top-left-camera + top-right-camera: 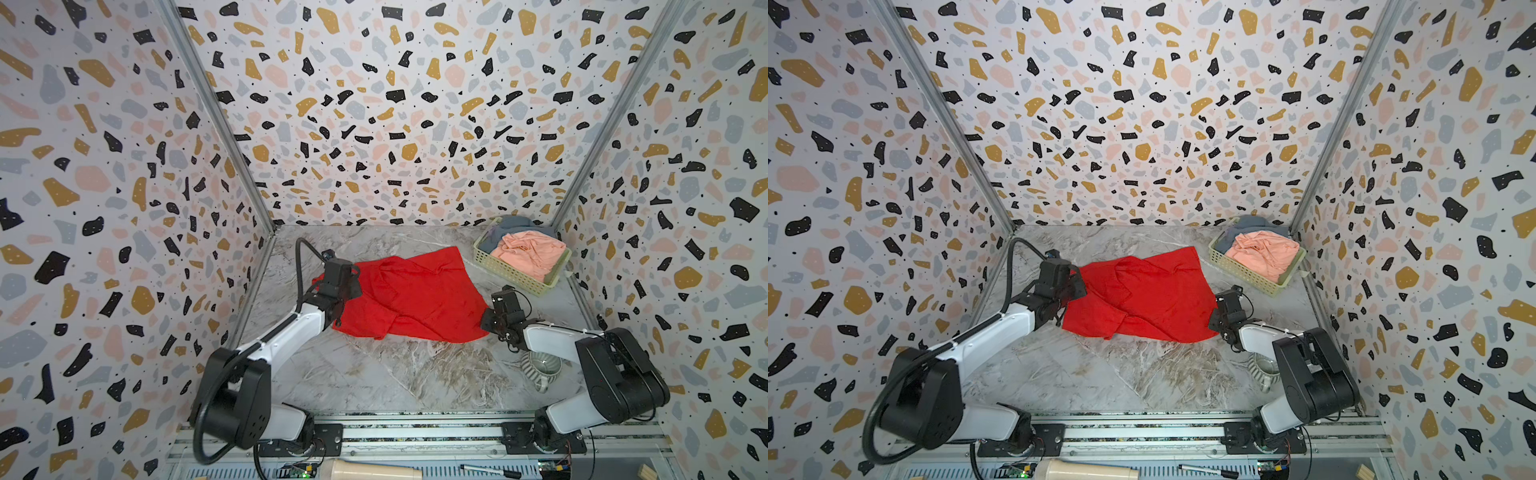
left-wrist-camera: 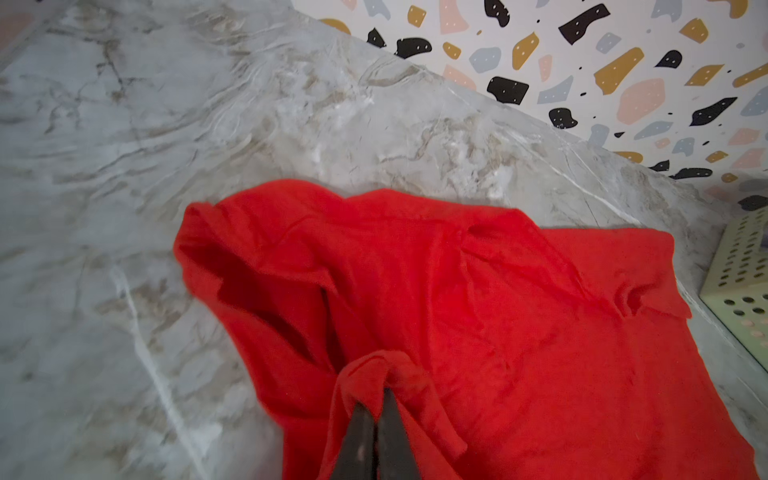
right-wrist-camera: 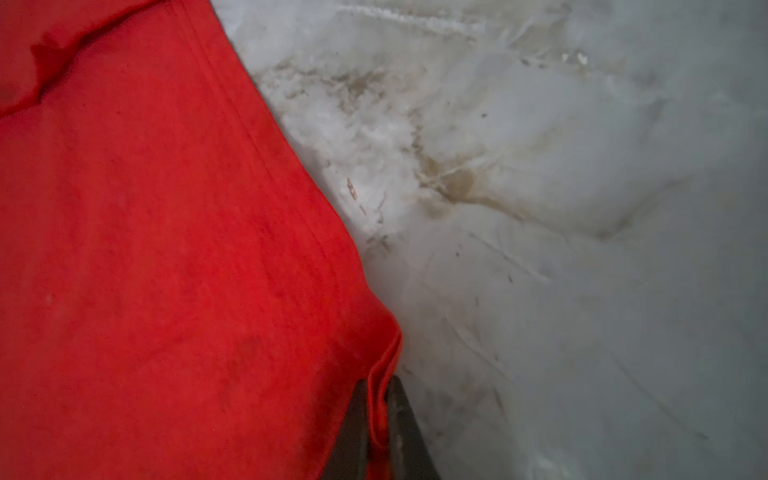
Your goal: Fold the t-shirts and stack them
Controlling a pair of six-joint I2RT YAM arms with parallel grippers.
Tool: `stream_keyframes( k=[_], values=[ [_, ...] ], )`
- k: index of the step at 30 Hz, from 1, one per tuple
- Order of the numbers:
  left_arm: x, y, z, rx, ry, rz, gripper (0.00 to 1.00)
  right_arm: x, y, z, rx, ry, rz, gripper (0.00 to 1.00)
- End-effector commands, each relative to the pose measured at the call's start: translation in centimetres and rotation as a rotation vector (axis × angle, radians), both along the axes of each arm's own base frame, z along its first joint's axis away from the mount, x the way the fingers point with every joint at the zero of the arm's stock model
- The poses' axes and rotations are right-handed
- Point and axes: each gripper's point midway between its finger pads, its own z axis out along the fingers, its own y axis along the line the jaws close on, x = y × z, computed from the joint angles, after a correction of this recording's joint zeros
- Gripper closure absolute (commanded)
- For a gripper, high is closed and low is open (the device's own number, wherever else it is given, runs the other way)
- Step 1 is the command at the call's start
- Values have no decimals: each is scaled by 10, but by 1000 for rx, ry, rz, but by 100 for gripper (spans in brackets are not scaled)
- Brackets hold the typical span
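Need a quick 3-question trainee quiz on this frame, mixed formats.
1. True or false: the red t-shirt lies folded inside the basket.
2. What is the right gripper pinching? A) the basket B) the red t-shirt's edge C) nothing
3. Fill in: the basket's top shirt is ____ in colour.

Key: 1 false, it lies spread on the table; 2 B; 3 salmon-pink.
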Motion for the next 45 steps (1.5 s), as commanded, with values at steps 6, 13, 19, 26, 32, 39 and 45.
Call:
stream_keyframes(
  k=[6, 13, 19, 26, 32, 39, 45],
  values=[
    [51, 24, 7, 161, 57, -25, 44, 20, 12, 0, 45, -2, 44, 92],
    [-7, 46, 11, 79, 51, 19, 41, 18, 8, 2, 59, -9, 56, 93],
    [-64, 42, -27, -67, 89, 37, 43, 15, 8, 3, 79, -16, 63, 94],
    [-83, 27, -63, -198, 102, 8, 45, 10, 8, 1, 92, -12, 71, 95],
    [-83, 20, -83, -247, 112, -2, 48, 6, 5, 2, 103, -15, 59, 96],
    [-73, 12, -90, -265, 88, -33, 70, 8, 4, 5, 115, -22, 54, 97],
    [-75, 14, -67, -253, 57, -45, 99, 17, 3, 27, 117, -78, 55, 100]
  ],
)
